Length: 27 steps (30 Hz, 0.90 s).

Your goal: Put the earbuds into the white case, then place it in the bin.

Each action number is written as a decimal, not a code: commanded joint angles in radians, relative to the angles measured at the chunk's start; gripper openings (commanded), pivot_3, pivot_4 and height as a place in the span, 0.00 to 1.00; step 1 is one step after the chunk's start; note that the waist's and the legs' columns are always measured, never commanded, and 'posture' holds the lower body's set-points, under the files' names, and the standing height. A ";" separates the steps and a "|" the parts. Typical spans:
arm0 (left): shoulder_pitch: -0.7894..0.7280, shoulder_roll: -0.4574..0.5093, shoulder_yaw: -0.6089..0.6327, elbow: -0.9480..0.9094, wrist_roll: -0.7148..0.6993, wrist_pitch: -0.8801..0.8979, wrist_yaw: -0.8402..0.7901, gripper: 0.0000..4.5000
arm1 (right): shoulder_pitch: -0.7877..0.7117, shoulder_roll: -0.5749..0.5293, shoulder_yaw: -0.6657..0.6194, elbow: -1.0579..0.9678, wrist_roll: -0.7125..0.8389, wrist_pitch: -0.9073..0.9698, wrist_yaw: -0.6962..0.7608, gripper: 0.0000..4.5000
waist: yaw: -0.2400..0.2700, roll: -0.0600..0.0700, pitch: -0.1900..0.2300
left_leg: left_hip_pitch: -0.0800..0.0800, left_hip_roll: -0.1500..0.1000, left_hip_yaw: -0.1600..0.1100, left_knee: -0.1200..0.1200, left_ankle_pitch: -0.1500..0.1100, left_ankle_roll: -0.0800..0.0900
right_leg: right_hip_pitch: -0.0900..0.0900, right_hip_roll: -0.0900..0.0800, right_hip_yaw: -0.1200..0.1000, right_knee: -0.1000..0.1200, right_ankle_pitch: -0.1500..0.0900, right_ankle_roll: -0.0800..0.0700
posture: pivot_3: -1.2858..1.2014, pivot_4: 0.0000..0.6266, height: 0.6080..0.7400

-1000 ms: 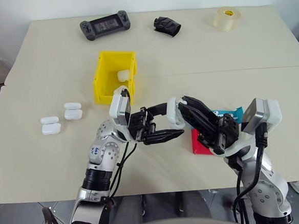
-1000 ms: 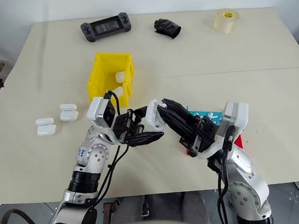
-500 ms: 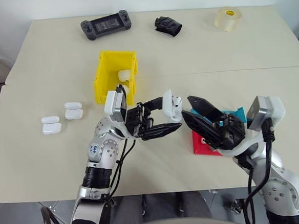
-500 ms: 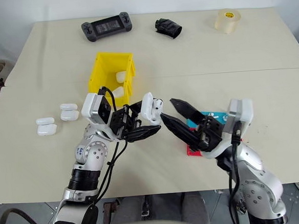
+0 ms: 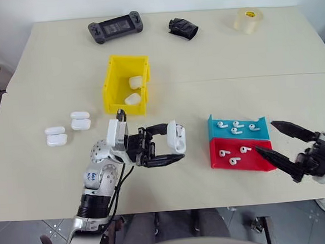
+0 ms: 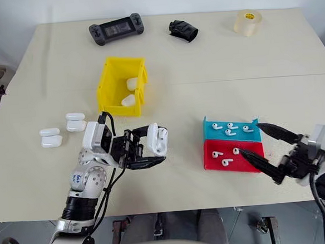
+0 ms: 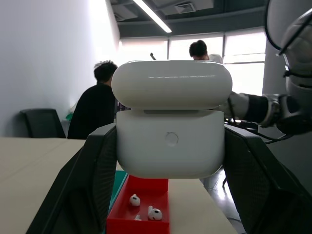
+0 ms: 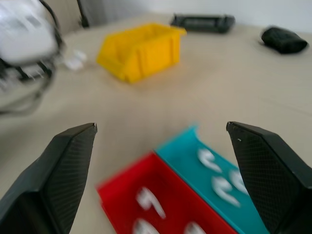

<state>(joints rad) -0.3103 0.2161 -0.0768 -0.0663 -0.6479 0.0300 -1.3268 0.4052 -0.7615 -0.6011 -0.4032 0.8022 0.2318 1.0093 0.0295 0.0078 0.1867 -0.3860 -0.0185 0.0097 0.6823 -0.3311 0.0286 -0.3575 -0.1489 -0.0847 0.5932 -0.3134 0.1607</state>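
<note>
The left gripper point(image 5: 172, 148) sits low and left of centre in the head views, clamped on a white case point(image 5: 178, 138) that it holds up off the table point(image 5: 213, 51). In the left wrist view the case's lid is at the top, swung open, so I judge at least one earbud is still to be put in, though that cannot be checked. The right gripper point(image 5: 278, 143) is at the lower right edge, its two black fingers spread wide and holding nothing, just beside the red tray point(image 5: 237, 157) and blue tray point(image 5: 238, 129), where loose earbuds point(image 5: 234, 130) lie.

The yellow bin point(image 5: 115, 83) stands in the upper left middle, with two cases point(image 5: 132, 90) already in it, well apart from the held one.

What could go wrong: the case is pinched by its sides, so it could slip or twist as it travels to the bin. If let go too early it would hit the bin's front wall or land on the table. The lid, if not fully latched, might flip open on landing and spill the earbuds.

Hard to make out: the case's contents. The right wrist view is blurred, so the earbuds there are only white smears. The right arm is cut off by the frame edge.
</note>
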 commanded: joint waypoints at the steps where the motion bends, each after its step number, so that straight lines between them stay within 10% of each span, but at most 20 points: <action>1: 0.019 -0.009 -0.034 -0.057 0.010 -0.030 -0.007 0.62 | -0.004 -0.024 -0.051 0.050 -0.028 -0.038 0.077 0.99 | -0.001 0.000 0.000 | 0.000 0.000 0.000 0.000 0.000 0.000 | 0.000 0.000 0.000 0.000 0.000 0.000 | 0.52 0.24 1.00; 14: 0.040 -0.033 -0.070 -0.072 0.007 -0.045 0.029 0.62 | -0.389 -0.442 0.227 0.188 -0.187 0.322 0.056 0.99 | -0.002 0.005 0.000 | 0.000 0.001 0.000 0.001 0.001 0.000 | 0.000 -0.001 0.001 -0.001 0.000 0.000 | 0.52 0.24 1.00; 27: 0.051 -0.041 -0.073 -0.063 0.022 -0.077 0.037 0.62 | -0.920 -0.421 0.764 0.485 -0.580 0.310 0.175 0.99 | -0.008 0.006 0.001 | -0.003 0.001 0.000 0.001 0.001 0.000 | -0.002 -0.001 -0.002 -0.002 0.000 0.000 | 0.52 0.24 1.00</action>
<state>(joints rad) -0.2653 0.1771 -0.1460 -0.1050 -0.6251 -0.0310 -1.2931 -0.4974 -1.1920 0.1467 0.0524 0.2683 0.5533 1.1866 0.0217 0.0141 0.1879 -0.3885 -0.0178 0.0095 0.6834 -0.3304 0.0289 -0.3594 -0.1497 -0.0871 0.5916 -0.3133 0.1608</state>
